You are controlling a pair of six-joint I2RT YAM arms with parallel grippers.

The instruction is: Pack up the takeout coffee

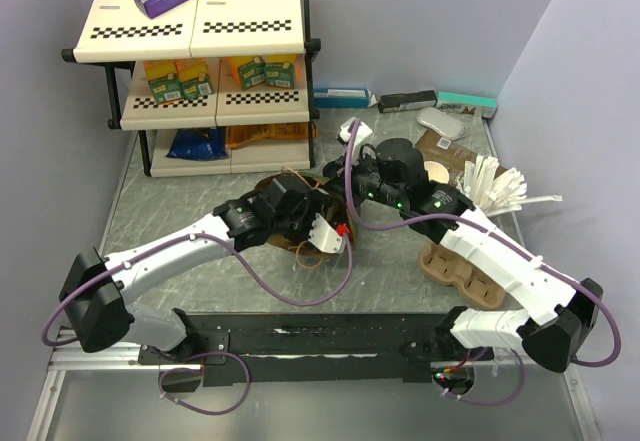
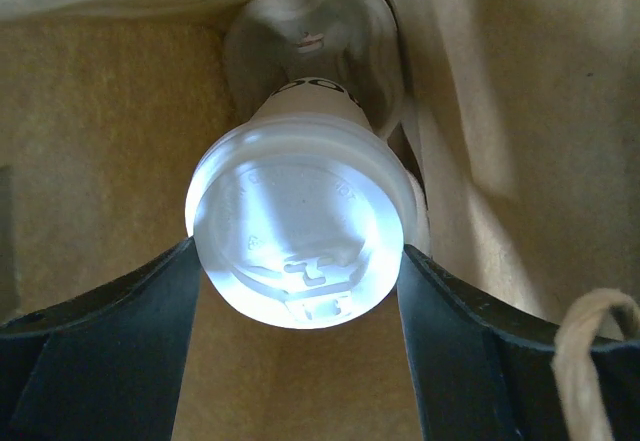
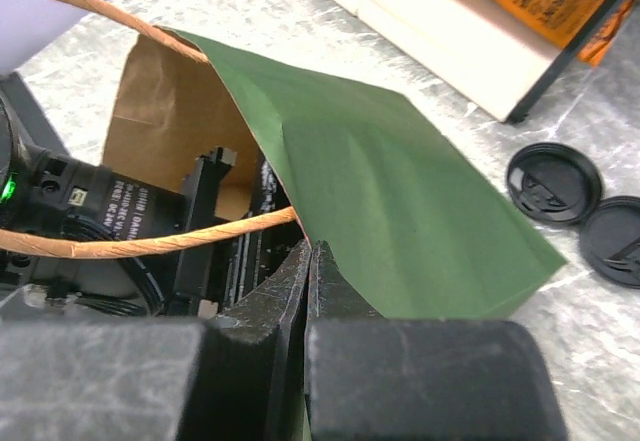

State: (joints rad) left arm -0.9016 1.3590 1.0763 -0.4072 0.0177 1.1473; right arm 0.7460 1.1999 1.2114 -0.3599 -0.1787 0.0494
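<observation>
Presently, item one: takeout coffee cup [image 2: 300, 231], white, lidded, inside the paper bag [image 3: 400, 211], lid facing my left wrist camera. Left end effector [image 2: 298, 253]: clamped on the cup, one finger touching each side of the lid rim. Something clear and glossy sits behind the cup; I cannot identify it.

Right end effector [image 3: 310, 271]: fingers pressed together on the bag's green upper lip, holding the mouth open. Twine handle [image 3: 150, 241]: slung across the opening, just beside the left arm's wrist.

Step, as I judge it: placing the cup in the bag. The next move calls for setting it on the bag's floor, opening the left fingers, and backing straight out while the right holds the lip.

Hazards: the handle loop could snag on withdrawal, and the cup may tip.

Surroundings: two black lids [image 3: 553, 183] on the tabletop [image 1: 200, 201] near the shelf [image 3: 470, 41]; pulp tray [image 1: 462, 269] and white sticks [image 1: 498, 186] under the right arm, well apart from the bag.
</observation>
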